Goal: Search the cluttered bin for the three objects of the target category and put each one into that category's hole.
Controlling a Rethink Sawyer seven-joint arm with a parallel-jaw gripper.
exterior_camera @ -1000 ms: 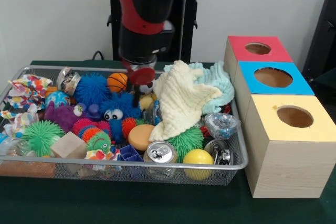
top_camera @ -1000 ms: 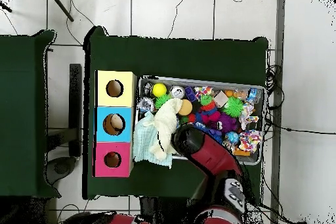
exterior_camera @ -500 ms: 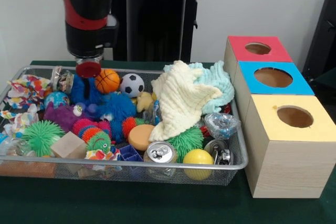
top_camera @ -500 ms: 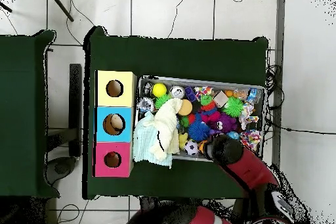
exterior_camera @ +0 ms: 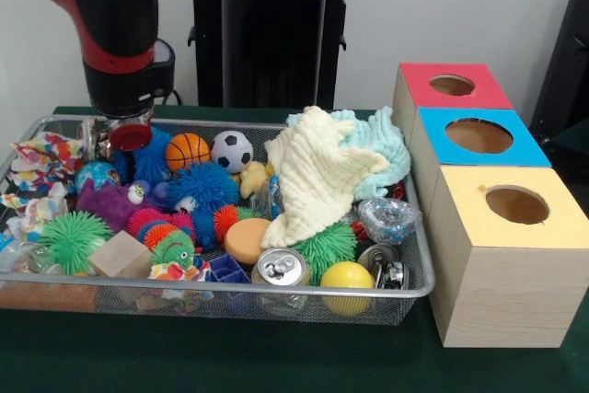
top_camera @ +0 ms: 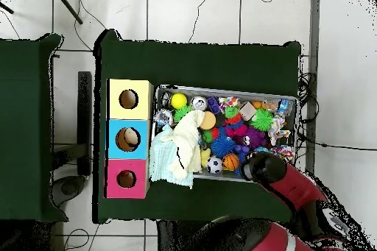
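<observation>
- Gripper (exterior_camera: 130, 134) at upper left over the cluttered bin (exterior_camera: 419, 290); grip state impossible to tell.
- Best to pick one exposed target, descend vertically, avoid the cloth (exterior_camera: 317, 177).

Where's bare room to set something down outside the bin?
The green table is bare along its near edge, in front of the cluttered bin and the yellow-topped box. Inside the bin, toys and the cream cloth cover everything. The claw hangs over its far corner.
</observation>
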